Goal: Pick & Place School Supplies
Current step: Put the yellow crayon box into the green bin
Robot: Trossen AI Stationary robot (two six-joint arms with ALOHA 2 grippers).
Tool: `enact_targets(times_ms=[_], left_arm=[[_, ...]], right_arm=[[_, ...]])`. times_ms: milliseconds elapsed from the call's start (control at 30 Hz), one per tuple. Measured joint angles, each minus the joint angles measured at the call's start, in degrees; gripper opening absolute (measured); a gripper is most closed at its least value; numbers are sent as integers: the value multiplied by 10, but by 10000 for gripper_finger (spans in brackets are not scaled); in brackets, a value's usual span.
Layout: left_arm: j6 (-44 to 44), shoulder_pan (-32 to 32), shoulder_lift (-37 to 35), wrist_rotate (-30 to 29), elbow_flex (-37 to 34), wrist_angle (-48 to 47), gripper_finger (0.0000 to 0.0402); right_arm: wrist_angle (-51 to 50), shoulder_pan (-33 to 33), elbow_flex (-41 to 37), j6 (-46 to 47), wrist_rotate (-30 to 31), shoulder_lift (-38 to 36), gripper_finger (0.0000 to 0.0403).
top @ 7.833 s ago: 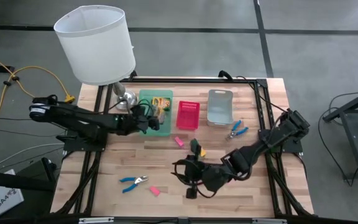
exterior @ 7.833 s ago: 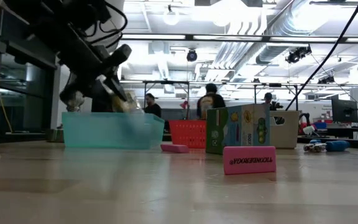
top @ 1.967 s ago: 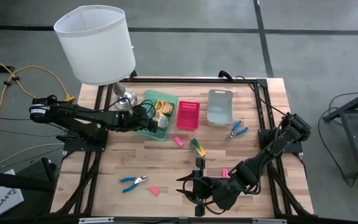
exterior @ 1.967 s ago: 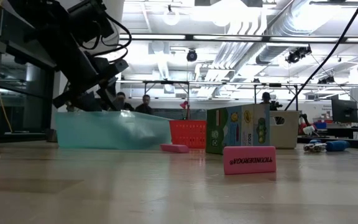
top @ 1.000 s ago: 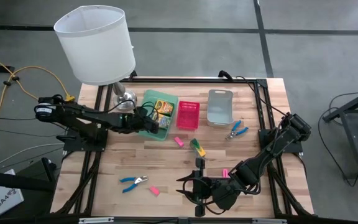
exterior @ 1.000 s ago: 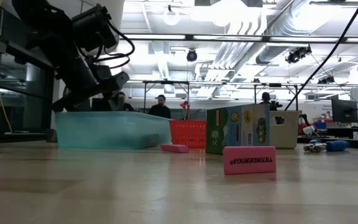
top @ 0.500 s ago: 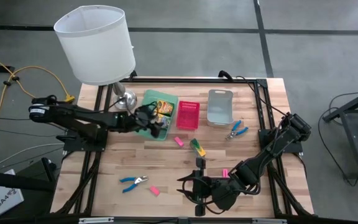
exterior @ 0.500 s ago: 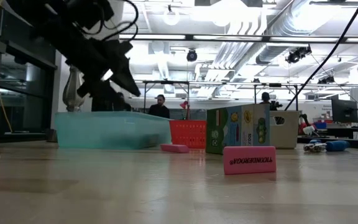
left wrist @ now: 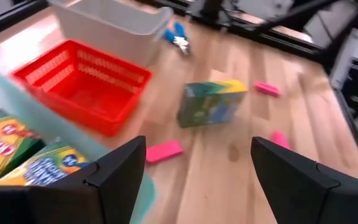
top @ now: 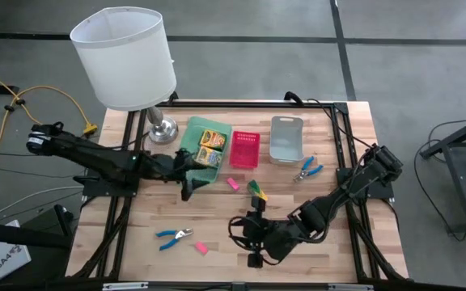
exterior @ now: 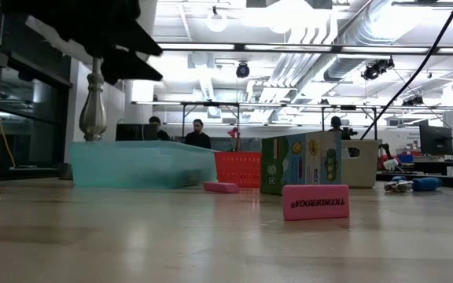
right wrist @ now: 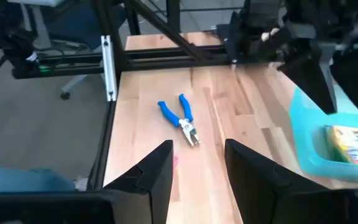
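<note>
Light butcher-block table (top: pixel 136 218): your left gripper (top: pixel 187 187) is hovering jaws apart beside the translucent green plastic tray (top: pixel 191 129), presumably having dropped crayons. Right gripper (top: pixel 252 237) is waiting nearer you, jaws parted, empty.

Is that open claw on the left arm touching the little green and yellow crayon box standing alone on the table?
Apart. In the left wrist view, the left tool stands open and empty, with bare wood between its fingers and the upright green-and-yellow crayon box farther off.

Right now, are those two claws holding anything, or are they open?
Left gripper: open, empty, beside the green tray.
Right gripper: open, empty, above the table's near side.
</note>
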Motion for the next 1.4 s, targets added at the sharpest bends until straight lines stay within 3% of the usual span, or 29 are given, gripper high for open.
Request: enact_targets(times_ms=[133, 400, 633, 867, 1133, 1400], left_arm=[[27, -34, -6, 0, 0, 2, 284], [57, -99, -6, 0, 0, -3, 284], [81, -140, -6, -3, 0, -4, 284], [89, -154, -6, -5, 0, -26, 284], [86, -156, -6, -5, 0, -72, 284], [87, -156, -5, -5, 0, -74, 284]], right_arm=[[0, -17, 0, 0, -36, 0, 137], [-25, -46, 0, 20, -36, 0, 137], [-185, -71, 0, 194, -32, 0, 137], [-269, -66, 0, 278, 41, 0, 137], [-299, -53, 1, 342, 51, 7, 137], [-350, -38, 0, 409, 64, 59, 137]])
